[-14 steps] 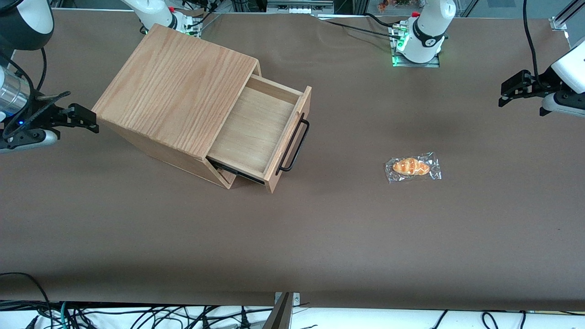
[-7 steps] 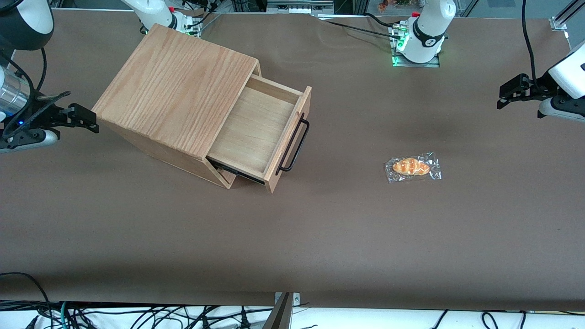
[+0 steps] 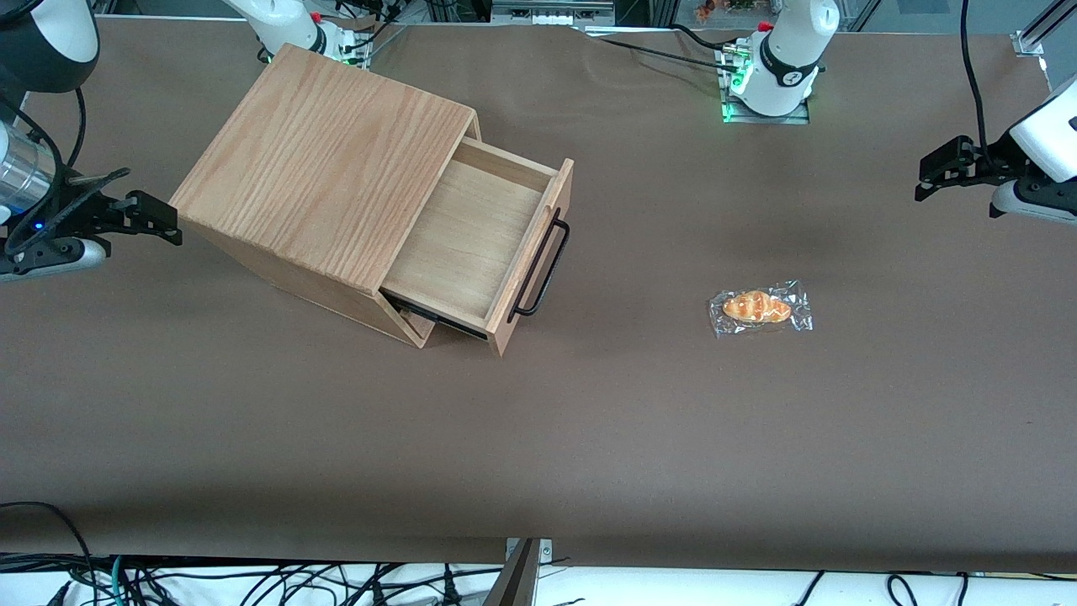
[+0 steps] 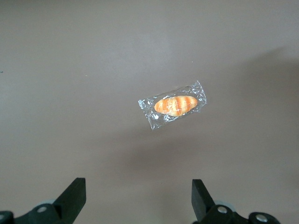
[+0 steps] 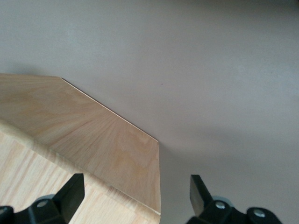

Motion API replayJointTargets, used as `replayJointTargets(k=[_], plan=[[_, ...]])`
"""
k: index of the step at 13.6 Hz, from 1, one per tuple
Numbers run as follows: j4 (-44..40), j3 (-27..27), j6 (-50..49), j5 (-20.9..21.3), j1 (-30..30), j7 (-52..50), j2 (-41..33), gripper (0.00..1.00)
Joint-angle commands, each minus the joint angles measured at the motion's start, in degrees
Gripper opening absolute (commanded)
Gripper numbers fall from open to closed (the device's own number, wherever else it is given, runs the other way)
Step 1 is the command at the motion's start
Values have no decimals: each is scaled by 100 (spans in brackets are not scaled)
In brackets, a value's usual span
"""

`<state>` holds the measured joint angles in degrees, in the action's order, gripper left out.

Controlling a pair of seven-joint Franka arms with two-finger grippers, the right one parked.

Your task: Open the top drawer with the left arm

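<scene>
I see the top drawer [image 3: 471,244] pulled well out of the cabinet [image 3: 324,172], its pale inside bare, the black handle [image 3: 541,267] on its front. My left arm [image 3: 1039,143] hangs above the brown surface [image 3: 589,421] toward its own end, well apart from the drawer. The gripper [image 3: 930,178] holds nothing; its fingers [image 4: 74,196] stand wide apart. A wrapped bread roll [image 3: 759,307] lies between drawer and gripper. The arm is cut off at the edge.
</scene>
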<state>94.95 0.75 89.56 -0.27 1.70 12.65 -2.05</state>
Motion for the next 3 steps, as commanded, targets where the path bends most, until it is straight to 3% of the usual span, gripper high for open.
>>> replayJointTargets(k=[1,3], plan=[[33,13,-35,177,15,88,-41,100],[33,13,-35,177,15,88,-50,100]])
